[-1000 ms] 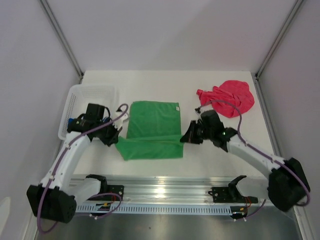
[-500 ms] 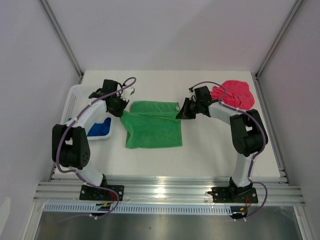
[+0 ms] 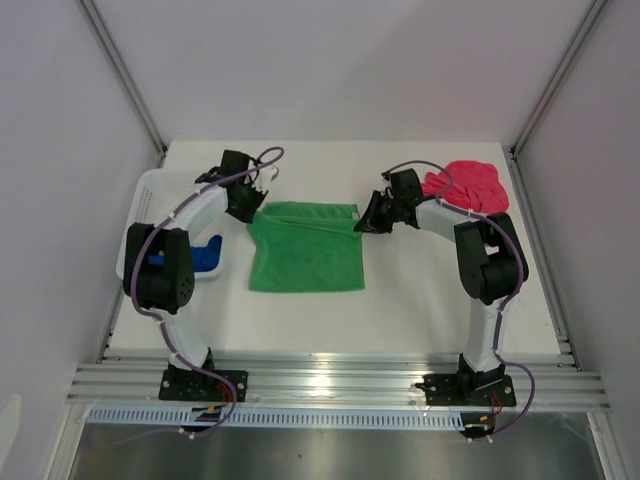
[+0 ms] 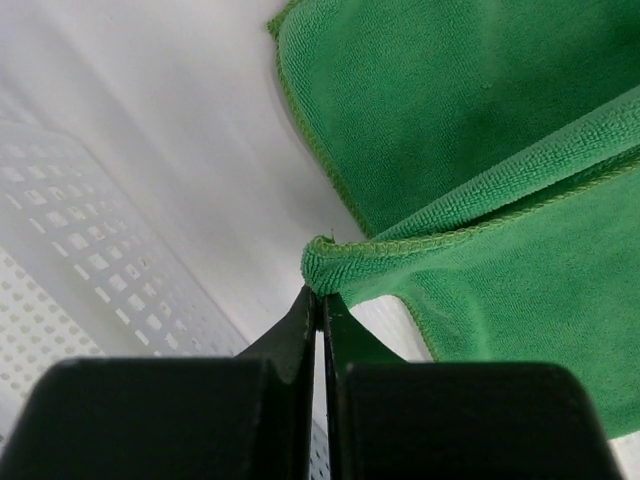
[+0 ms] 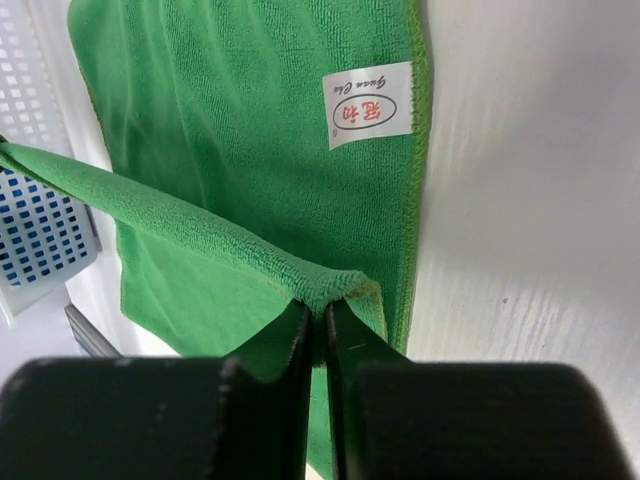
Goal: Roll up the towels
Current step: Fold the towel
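1. Bench (image 3: 430, 300), white and flat, carries everything; both arms reach out over its far half.
2. Bright green square microfibre towel (image 3: 305, 262) lies mid-bench. One layer is flat, and a raised fold is drawn taut between the two hands along its far edge.
3. White plastic mesh basket (image 3: 148, 190) sits at the left side of the bench, just beside the green towel.
4. Pink-red microfibre towel (image 3: 470, 187) lies crumpled at the far right, apart from the green one.
5. Royal blue microfibre towel (image 3: 207, 255) is bunched inside the basket.
6. Left hand (image 4: 318, 295) is pinched tight on the left corner of the fold, its fingers almost meeting.
7. Right hand (image 5: 315, 310) is clamped the same way on the right end of the fold, near the towel's far right corner.
8. White label with red print (image 5: 368, 103) sits at the edge of the flat layer.
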You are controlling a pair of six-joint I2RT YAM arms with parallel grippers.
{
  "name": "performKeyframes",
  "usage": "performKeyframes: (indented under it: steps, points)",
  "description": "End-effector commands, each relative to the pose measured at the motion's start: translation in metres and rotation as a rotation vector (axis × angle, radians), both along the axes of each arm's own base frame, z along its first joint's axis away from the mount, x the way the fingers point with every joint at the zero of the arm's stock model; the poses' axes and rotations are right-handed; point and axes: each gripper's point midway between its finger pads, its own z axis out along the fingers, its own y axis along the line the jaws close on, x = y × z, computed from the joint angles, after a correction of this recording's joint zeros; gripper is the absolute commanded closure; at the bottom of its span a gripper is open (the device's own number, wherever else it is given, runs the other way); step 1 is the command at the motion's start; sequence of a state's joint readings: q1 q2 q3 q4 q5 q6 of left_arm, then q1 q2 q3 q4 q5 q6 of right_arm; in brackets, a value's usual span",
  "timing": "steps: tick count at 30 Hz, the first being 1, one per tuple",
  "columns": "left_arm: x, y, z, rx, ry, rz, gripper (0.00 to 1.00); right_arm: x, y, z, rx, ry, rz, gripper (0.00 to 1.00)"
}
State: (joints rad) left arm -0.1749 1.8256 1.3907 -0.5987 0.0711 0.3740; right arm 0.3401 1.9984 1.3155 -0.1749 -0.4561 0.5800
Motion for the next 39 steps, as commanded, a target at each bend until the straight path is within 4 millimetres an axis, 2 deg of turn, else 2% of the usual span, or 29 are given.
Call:
performKeyframes:
  steps: [1,4,5,6,7,8,10,12,14,15,16,18,19,21,22,23,25,26,28,29,32,34,39]
  points:
    - [0.023,0.011,0.012,0.06,-0.069,0.049,0.98,0.021,-0.014,0.002,-0.04,-0.033,-0.072,0.89]
    - [0.03,0.015,0.006,0.083,-0.067,0.068,0.87,0.028,-0.012,0.0,-0.017,-0.032,-0.08,0.67]
    - [0.031,0.016,-0.002,0.091,-0.053,0.075,0.8,0.031,-0.012,-0.006,-0.013,-0.021,-0.086,0.64]
    - [0.034,0.017,-0.002,0.098,-0.056,0.086,0.71,0.035,-0.011,-0.007,-0.005,-0.015,-0.095,0.63]
    - [0.036,0.018,-0.004,0.101,-0.053,0.091,0.7,0.044,-0.008,-0.001,0.012,-0.031,-0.094,0.61]
    - [0.039,0.018,-0.01,0.105,-0.045,0.101,0.68,0.049,-0.008,-0.008,0.014,-0.016,-0.1,0.61]
    - [0.046,0.019,-0.01,0.112,-0.049,0.112,0.59,0.062,-0.005,0.0,0.029,-0.036,-0.105,0.61]
    - [0.056,0.018,-0.007,0.112,-0.064,0.123,0.51,0.071,-0.01,0.001,0.012,-0.043,-0.122,0.61]
    - [0.06,0.018,-0.001,0.105,-0.07,0.127,0.45,0.08,-0.016,0.017,-0.007,-0.096,-0.134,0.64]
    - [0.058,0.016,0.005,0.097,-0.076,0.125,0.44,0.079,-0.016,0.025,-0.042,-0.158,-0.083,0.65]
    - [0.058,0.015,0.011,0.086,-0.085,0.124,0.44,0.076,-0.014,0.033,-0.075,-0.215,-0.038,0.67]
    - [0.048,0.011,0.015,0.063,-0.069,0.108,0.43,0.064,-0.016,0.037,-0.207,-0.323,0.055,0.7]
    - [0.043,0.01,0.026,0.051,-0.081,0.1,0.43,0.053,-0.005,0.054,-0.299,-0.463,0.194,0.73]
    - [0.03,0.007,0.03,0.035,-0.064,0.076,0.43,0.035,-0.004,0.045,-0.447,-0.557,0.339,0.73]
    - [0.029,0.009,0.034,0.038,-0.072,0.07,0.43,0.021,0.012,0.047,-0.512,-0.629,0.446,0.7]
    - [0.024,0.005,0.032,0.023,-0.05,0.048,0.44,0.013,0.01,0.033,-0.649,-0.712,0.604,0.68]
    - [0.029,0.004,0.033,0.029,-0.045,0.04,0.53,0.018,0.005,0.029,-0.852,-0.815,0.674,0.67]
    - [0.03,0.003,0.019,0.036,-0.006,0.034,0.55,0.017,0.011,0.022,-0.928,-0.872,0.767,0.67]
    - [0.03,-0.001,0.017,0.027,0.049,0.029,0.6,0.018,0.014,0.016,-0.954,-0.905,0.847,0.64]
    - [0.026,-0.002,0.001,0.025,0.11,0.027,0.61,0.02,0.013,0.013,-0.974,-0.922,0.897,0.63]
    - [0.021,-0.009,-0.004,-0.004,0.163,0.011,0.59,0.02,0.018,0.019,-0.94,-0.968,0.962,0.6]
    - [0.02,-0.012,-0.008,-0.009,0.175,0.003,0.55,0.01,0.021,0.014,-0.904,-0.992,1.076,0.57]
    - [0.02,-0.014,-0.018,-0.006,0.196,-0.007,0.52,-0.001,0.023,0.005,-0.875,-0.999,1.197,0.56]
